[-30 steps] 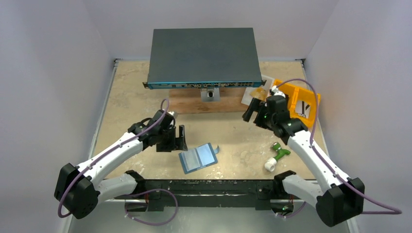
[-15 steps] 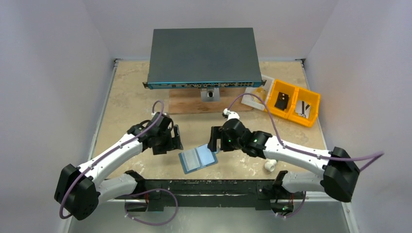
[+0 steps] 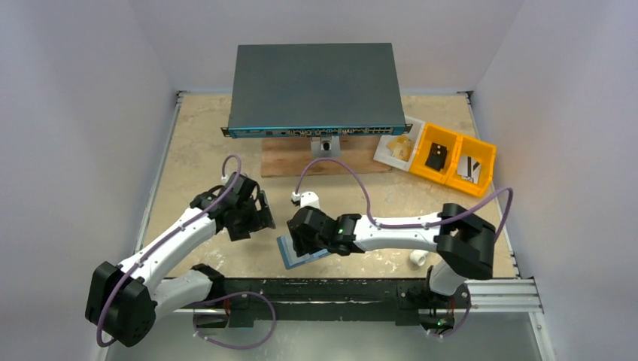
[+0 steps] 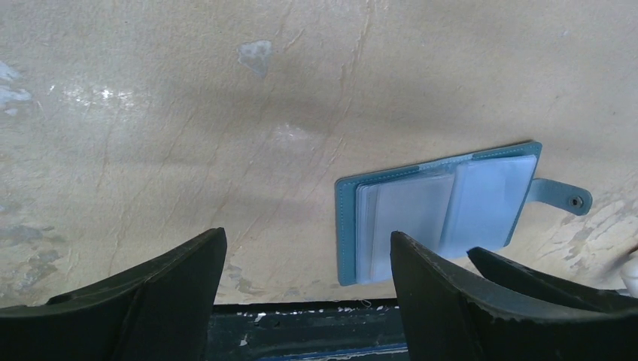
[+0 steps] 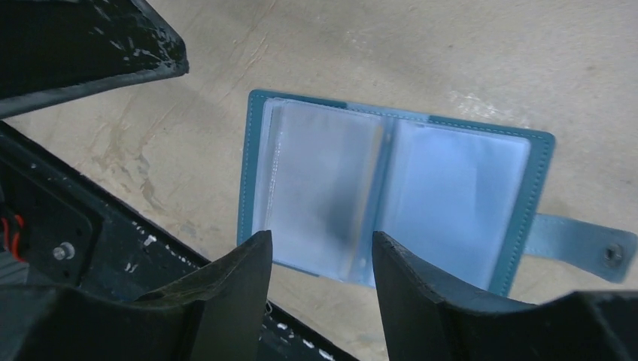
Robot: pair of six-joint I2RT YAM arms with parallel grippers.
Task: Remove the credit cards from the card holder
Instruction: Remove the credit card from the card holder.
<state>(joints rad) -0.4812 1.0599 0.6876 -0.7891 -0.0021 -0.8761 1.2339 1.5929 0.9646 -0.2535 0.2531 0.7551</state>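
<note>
Card holder (image 5: 391, 203) lies straight below the right gripper (image 5: 317, 252), whose fingers stand partway apart with nothing between them. It is opened flat, and its pale sleeves (image 5: 316, 188) may hold credit cards, though that's hard to make out. The left gripper (image 4: 307, 241) hovers just beside it, fingers spread wide and empty. All this sits near the table's (image 3: 195, 135) front edge, well apart from the grey box (image 3: 312, 86).

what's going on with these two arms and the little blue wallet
A two-armed robot is working on the open card holder, which lies flat on the table near its front edge. The right gripper hovers just over its clear sleeves, jaws apart and holding nothing. The left gripper hangs open beside it. No card is out yet.
</note>
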